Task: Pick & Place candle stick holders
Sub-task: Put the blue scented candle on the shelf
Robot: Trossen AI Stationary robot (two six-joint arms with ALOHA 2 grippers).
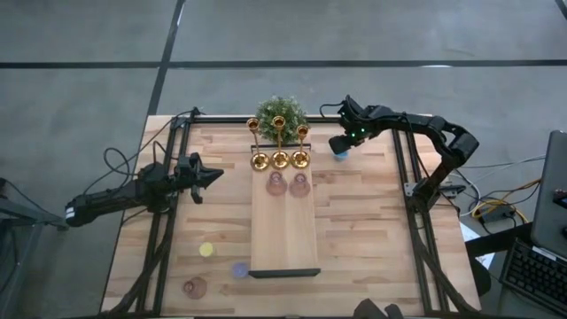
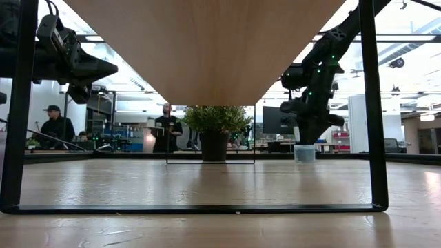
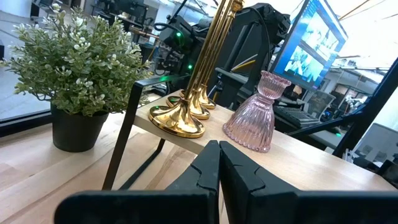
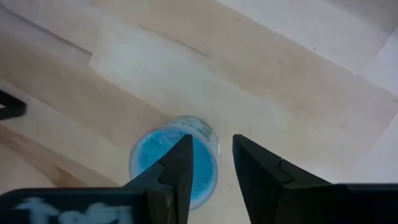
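Three gold holders (image 1: 280,159) stand in a row at the far end of a raised wooden shelf (image 1: 283,230), with two pink glass holders (image 1: 288,185) just in front of them. A yellow holder (image 1: 206,250), a purple holder (image 1: 239,269) and a pink holder (image 1: 195,286) stand on the table at the near left. The blue holder (image 4: 174,163) stands on the table right of the shelf. My right gripper (image 4: 211,140) is open close above it, one finger over its bowl and one outside its rim. My left gripper (image 1: 213,175) is shut and empty, left of the shelf.
A bushy green plant in a dark pot (image 1: 281,115) stands behind the shelf's far end. The shelf rests on a black frame (image 2: 375,138) with open room beneath it. People show in the room beyond the table (image 2: 165,127).
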